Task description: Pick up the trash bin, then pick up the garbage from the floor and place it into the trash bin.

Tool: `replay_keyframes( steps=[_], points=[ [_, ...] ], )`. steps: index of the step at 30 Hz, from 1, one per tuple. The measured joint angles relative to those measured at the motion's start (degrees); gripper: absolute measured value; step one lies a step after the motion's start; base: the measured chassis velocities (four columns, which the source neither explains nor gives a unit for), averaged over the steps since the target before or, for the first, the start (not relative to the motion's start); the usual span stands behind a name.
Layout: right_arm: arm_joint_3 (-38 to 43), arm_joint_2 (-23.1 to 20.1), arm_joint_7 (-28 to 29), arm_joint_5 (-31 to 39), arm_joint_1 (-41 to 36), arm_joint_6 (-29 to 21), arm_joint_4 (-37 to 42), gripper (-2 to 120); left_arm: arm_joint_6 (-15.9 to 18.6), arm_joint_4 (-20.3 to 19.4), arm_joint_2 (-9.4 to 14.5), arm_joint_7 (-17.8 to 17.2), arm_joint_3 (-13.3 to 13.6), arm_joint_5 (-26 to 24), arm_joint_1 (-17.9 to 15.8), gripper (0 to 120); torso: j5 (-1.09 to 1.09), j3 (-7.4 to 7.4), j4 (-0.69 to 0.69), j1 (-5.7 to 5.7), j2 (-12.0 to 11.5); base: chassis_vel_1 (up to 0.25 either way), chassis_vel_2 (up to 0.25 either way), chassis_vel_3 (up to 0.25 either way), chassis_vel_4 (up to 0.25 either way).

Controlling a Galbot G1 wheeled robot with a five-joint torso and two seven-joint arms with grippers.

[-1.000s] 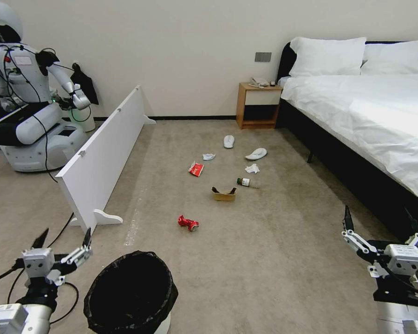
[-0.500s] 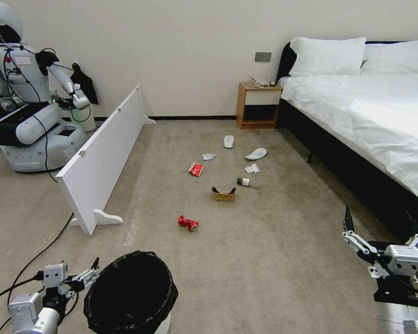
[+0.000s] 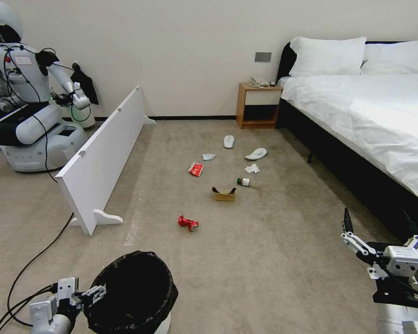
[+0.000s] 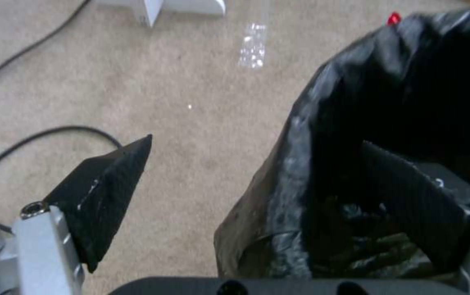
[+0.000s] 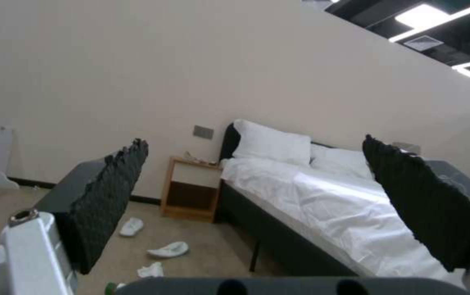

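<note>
A black-lined trash bin (image 3: 131, 292) stands on beige carpet (image 3: 274, 260); beyond the bin lie a red can (image 3: 188, 223), brown cardboard (image 3: 224, 194), red-and-white wrapper (image 3: 196, 169) and white slippers (image 3: 256, 153).

Silver-white grippers, left gripper (image 3: 97, 291) and right gripper (image 3: 378, 222), apparently ridged black fingertips (image 5: 109, 192)

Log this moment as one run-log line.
left hand: open, straddling rim of trash bin | right hand: open, idle near bed | garbage: on floor, untouched
</note>
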Motion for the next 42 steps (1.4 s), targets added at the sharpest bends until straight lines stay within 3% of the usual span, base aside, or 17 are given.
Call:
replay_keyframes(
  steps=[10,22,37,41,42],
  points=[
    [-0.1,-0.1,0.0,0.3,0.2,-0.2,0.0,100,0.9,4.4,0.6,-1.2,1.0,-1.9,-2.2,100,0.05,-0.01,0.01,0.0,0.0,0.0,0.0,0.0,0.0],
    [-0.4,-0.3,0.0,0.5,0.2,-0.3,0.2,100,4.8,4.6,1.8,-3.3,3.1,-4.4,-3.3,100,0.03,-0.01,0.01,0.0,0.0,0.0,0.0,0.0,0.0],
    [-0.3,-0.4,0.0,0.7,0.3,-0.4,0.3,100,5.4,4.8,1.3,-4.0,4.5,-4.4,-3.3,99,0.06,-0.02,0.01,-0.01,0.0,0.0,0.0,0.0,0.0],
    [-0.4,-0.4,0.0,0.8,0.3,-0.4,0.3,100,5.5,4.8,1.4,-4.0,4.4,-4.5,-3.0,92,0.04,-0.02,0.01,-0.01,0.0,0.0,0.0,0.0,0.0],
    [-0.4,-0.4,0.0,0.8,0.4,-0.4,0.3,100,5.6,4.8,1.4,-4.0,4.2,-4.7,-2.8,86,0.04,-0.01,0.01,-0.01,0.0,0.0,0.0,0.0,0.0]
  ],
)
